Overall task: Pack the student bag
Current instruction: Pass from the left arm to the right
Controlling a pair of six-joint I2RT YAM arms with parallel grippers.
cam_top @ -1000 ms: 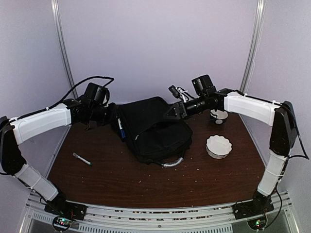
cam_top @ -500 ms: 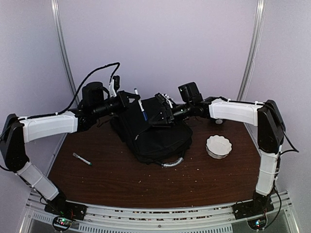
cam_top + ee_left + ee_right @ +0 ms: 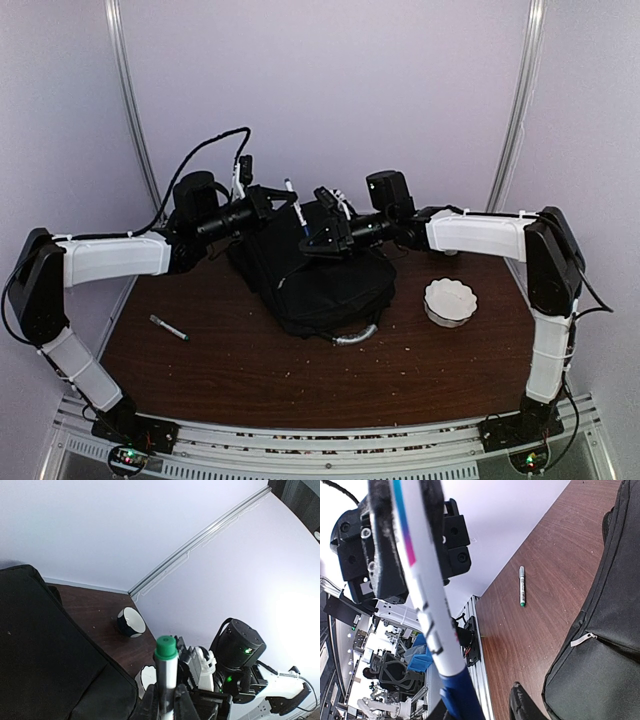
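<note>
Top external: left pincer [image 3: 279, 199] clamps pen [image 3: 292, 207] above student bag [image 3: 325, 285], far edge; right pincer [image 3: 318, 229] state unclear.

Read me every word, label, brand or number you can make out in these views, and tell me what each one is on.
No text can be read in any view.
Held marker in the left hand: a colour stripe and grey print blocks, no legible letters.
Loose marker on the table: print too small to read.
Student bag and white bowl: no lettering visible.
</note>
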